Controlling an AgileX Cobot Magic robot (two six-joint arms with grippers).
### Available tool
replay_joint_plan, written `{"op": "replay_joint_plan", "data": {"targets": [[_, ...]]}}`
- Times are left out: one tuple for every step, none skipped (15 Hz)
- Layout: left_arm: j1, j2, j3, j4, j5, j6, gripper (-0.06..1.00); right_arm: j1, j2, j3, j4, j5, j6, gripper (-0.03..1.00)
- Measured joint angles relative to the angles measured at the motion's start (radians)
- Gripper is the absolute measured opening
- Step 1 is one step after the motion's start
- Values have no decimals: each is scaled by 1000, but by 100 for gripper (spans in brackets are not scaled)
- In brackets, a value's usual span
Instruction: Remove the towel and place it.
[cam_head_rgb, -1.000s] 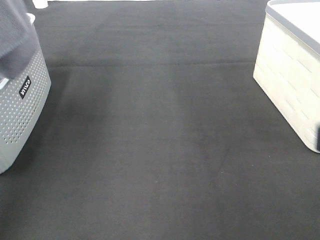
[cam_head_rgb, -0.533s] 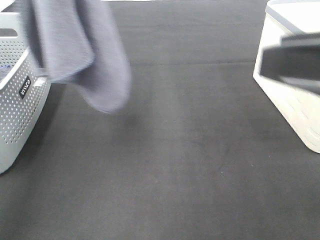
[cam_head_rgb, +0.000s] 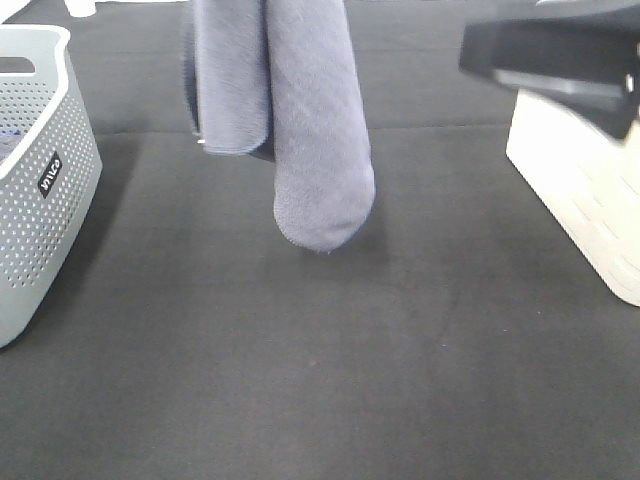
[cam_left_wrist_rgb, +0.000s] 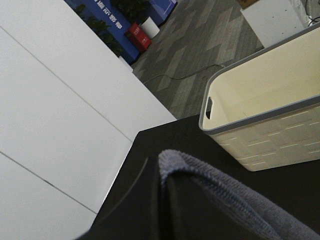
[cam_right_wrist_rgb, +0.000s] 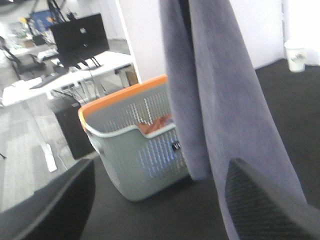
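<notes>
Swung across from beside the left basket, the grey-lavender microfibre towel (cam_head_rgb: 310, 130) now hangs over the middle of the black-covered bench (cam_head_rgb: 320, 380) in the high view. Its rounded lower fold appears clear of the surface. A blurred black arm (cam_head_rgb: 560, 55) has pushed further in at the upper right. A grey perforated plastic basket (cam_head_rgb: 40, 200) stands at the left edge and a white brick-patterned plastic basket (cam_head_rgb: 575, 190) at the right, both well apart from the cloth.

From the left wrist, the left end effector (cam_left_wrist_rgb: 162, 170) is closed narrow on a fold of the towel, which rises between its black fingers (cam_left_wrist_rgb: 135, 205). The white basket sits beyond, grey-rimmed.

From the right wrist, the right end effector (cam_right_wrist_rgb: 160, 200) stands wide, its blurred dark fingers (cam_right_wrist_rgb: 55, 200) gripping nothing. The towel hangs ahead of it, in front of the grey basket, which shows an orange rim. A white paper cup (cam_right_wrist_rgb: 296, 56) stands far back.
</notes>
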Motion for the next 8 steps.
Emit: {"op": "replay_joint_plan", "data": {"targets": [[-21,15,0,1,-14,4,0,0,27,-30,13,23,-6,70],[-37,27,0,2,-19,8,0,0,43,-56,21,41,-7,70],[-51,37,0,4,-28,13,0,1,56,-80,22,51,-8,69],[-62,46,0,5,-34,18,0,18,69,-101,25,54,-17,68],[-72,53,0,8,-37,19,0,55,85,-115,26,34,-33,67],[-82,61,0,9,-39,19,0,100,103,-124,26,-2,-52,67],[-91,65,0,10,-39,20,0,146,125,-136,25,-45,-70,67],[-100,67,0,10,-39,22,0,192,146,-151,25,-90,-87,67]]}}
